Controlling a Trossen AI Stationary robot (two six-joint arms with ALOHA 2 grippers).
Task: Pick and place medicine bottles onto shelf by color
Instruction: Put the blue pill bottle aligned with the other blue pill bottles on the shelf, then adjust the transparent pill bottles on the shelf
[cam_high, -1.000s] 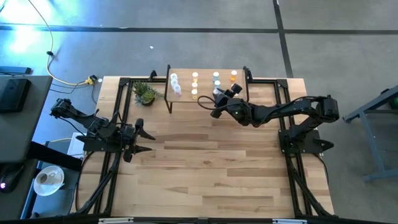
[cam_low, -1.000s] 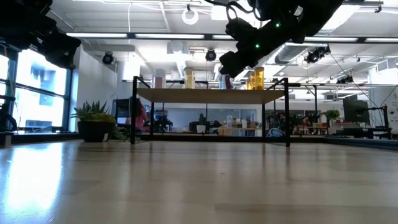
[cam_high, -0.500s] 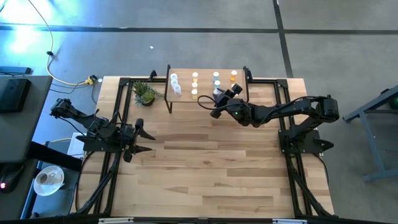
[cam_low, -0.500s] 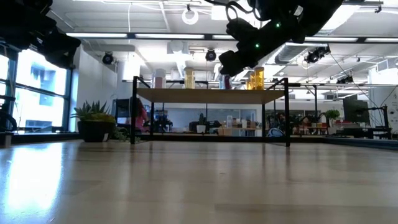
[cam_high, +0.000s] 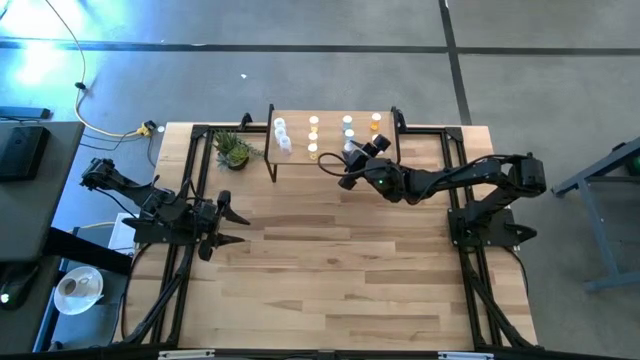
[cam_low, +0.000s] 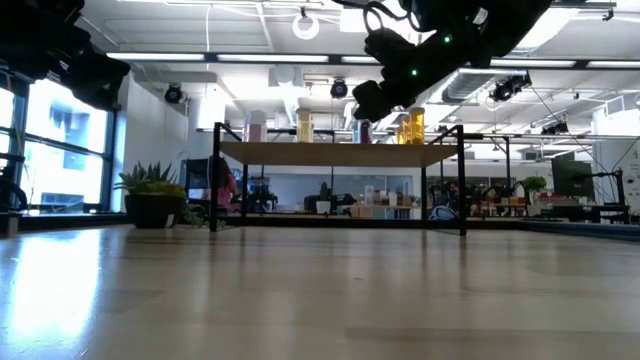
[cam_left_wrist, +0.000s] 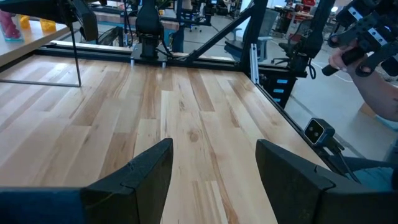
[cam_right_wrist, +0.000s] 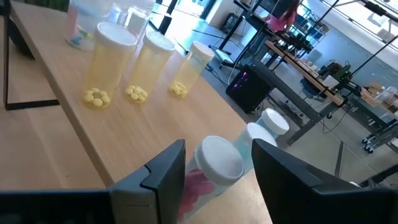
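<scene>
So the big wooden table (cam_high: 330, 270) is mostly bare boards, and the shelf (cam_high: 330, 150) sits at its far edge, light wood top on thin black legs. My right arm reaches across from the right side, with its tool (cam_high: 352, 152) over the shelf's near edge, right of the middle. My left arm is parked off the left side of the table, its tool (cam_high: 222, 227) just over the edge with both fingers about half open and nothing between them, only bare boards in front.

A small green potted plant (cam_high: 232, 150) stands just left of the shelf.

The medicine bottles (cam_high: 314, 130) are up on the shelf in short rows running near to far: clear ones at the left, yellow next, then bluish ones, orange at the far right. From the right wrist I see three yellow bottles (cam_right_wrist: 147, 70) side by side with pills in the bottom.

Right tool: the fingers sit either side of a pinkish bottle (cam_right_wrist: 212, 168) with a white cap, with a sliver of gap showing, so I honestly can't tell if it's gripped or let go.
</scene>
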